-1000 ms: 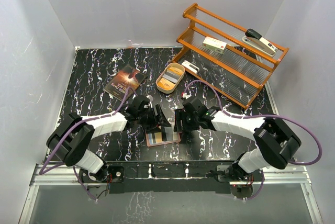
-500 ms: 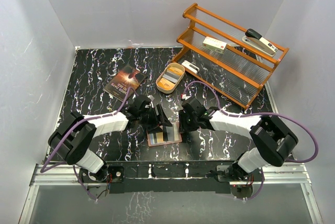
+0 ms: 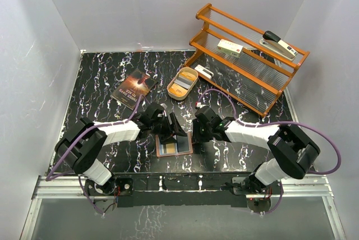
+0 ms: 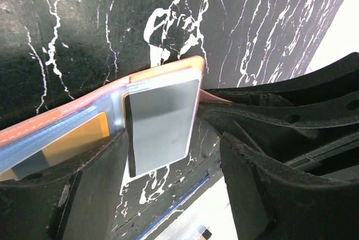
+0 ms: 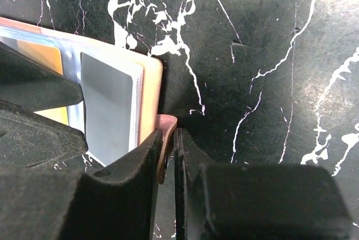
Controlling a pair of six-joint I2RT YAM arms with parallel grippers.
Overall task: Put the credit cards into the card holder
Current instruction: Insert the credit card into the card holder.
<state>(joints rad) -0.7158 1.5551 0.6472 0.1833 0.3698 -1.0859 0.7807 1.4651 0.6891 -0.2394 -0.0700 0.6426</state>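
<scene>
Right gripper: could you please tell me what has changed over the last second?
The right gripper closed on the snap tab of the card holder, taking hold of it. The left gripper stayed open around the grey card. The card holder, book and tin kept their places.

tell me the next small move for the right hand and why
Probably pull the pink snap tab gently outward: the right hand is shut on it, and the silver-grey plastic card lies inside the reddish-brown leather card holder.
</scene>
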